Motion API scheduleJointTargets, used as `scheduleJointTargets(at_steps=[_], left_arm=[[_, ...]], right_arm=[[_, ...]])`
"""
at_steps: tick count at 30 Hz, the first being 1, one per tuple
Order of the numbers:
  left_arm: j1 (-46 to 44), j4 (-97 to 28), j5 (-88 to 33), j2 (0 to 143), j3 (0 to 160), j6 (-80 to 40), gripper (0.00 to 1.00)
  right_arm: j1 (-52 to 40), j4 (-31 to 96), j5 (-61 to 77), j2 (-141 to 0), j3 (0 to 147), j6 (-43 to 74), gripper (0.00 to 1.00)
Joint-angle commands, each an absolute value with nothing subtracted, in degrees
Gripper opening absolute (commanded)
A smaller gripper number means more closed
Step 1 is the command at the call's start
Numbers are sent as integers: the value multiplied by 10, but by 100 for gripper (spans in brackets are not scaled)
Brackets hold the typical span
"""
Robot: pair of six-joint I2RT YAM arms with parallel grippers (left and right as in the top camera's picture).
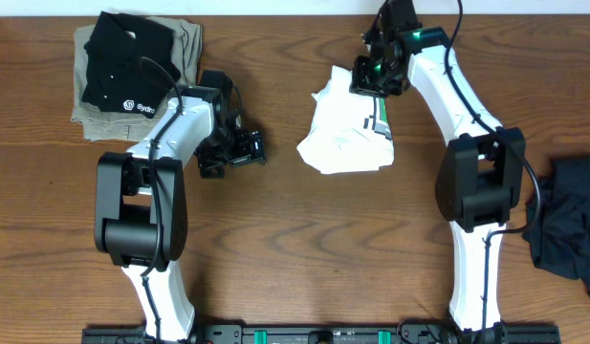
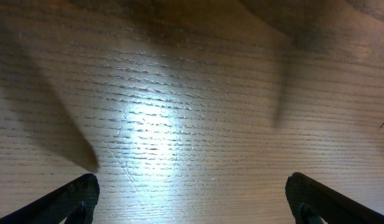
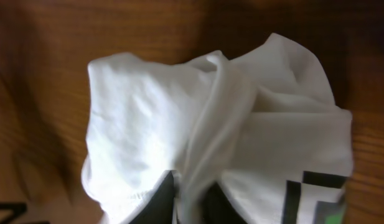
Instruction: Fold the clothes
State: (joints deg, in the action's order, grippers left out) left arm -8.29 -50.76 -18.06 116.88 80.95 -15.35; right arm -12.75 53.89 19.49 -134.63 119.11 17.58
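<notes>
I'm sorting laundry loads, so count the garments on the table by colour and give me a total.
White: 1, the white T-shirt
Khaki: 1, the khaki garment
Black or dark: 2, the black shirt folded on top of the khaki one, and the dark garment crumpled by the right arm
Total: 4

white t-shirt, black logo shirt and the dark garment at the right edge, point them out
white T-shirt (image 1: pixel 344 141), overhead view, flat middle
black logo shirt (image 1: pixel 118 62), overhead view, folded front
dark garment (image 1: pixel 572 225), overhead view, crumpled middle

The T-shirt (image 1: pixel 347 139) lies central on the table (image 1: pixel 275 239), folded stack (image 1: pixel 132 67) far-left, garment (image 1: pixel 567 225) right.
</notes>
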Motion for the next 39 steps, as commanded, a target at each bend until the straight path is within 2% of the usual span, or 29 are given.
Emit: scheduleJointTargets(at_steps=[1, 11, 16, 21, 22, 23, 24, 25, 27, 30, 36, 39], left_arm=[[-81, -510, -184, 1157, 806, -152, 97], [-81, -508, -184, 1157, 806, -152, 97], [-81, -507, -184, 1157, 806, -152, 97], [-81, -507, -184, 1157, 806, -152, 97], [-81, -507, -184, 1157, 806, -152, 97], [-81, -507, -184, 1157, 806, -152, 97], [-81, -509, -184, 1157, 806, -152, 97], [-81, -509, -184, 1157, 806, -152, 97], [-81, -509, -184, 1157, 806, -152, 97], [-81, -509, -184, 1157, 806, -152, 97], [-81, -507, -184, 1157, 806, -152, 97], [-81, -508, -184, 1157, 806, -152, 97]], right_arm=[[-137, 526, 204, -1351, 1187, 187, 1], [-161, 431, 305, -1351, 1189, 254, 1], [-190, 380, 302, -1351, 1189, 273, 15], [-209, 362, 302, -1351, 1189, 272, 9], [-210, 363, 303, -1351, 1189, 272, 11], [-210, 364, 303, -1351, 1189, 272, 24], [-210, 365, 304, -1351, 1189, 272, 44], [-208, 368, 307, -1349, 1189, 272, 57], [-200, 373, 326, -1344, 1189, 271, 68], [-187, 377, 364, -1333, 1189, 263, 73], [-178, 373, 392, -1315, 1189, 259, 73], [-181, 384, 358, -1315, 1189, 259, 73]])
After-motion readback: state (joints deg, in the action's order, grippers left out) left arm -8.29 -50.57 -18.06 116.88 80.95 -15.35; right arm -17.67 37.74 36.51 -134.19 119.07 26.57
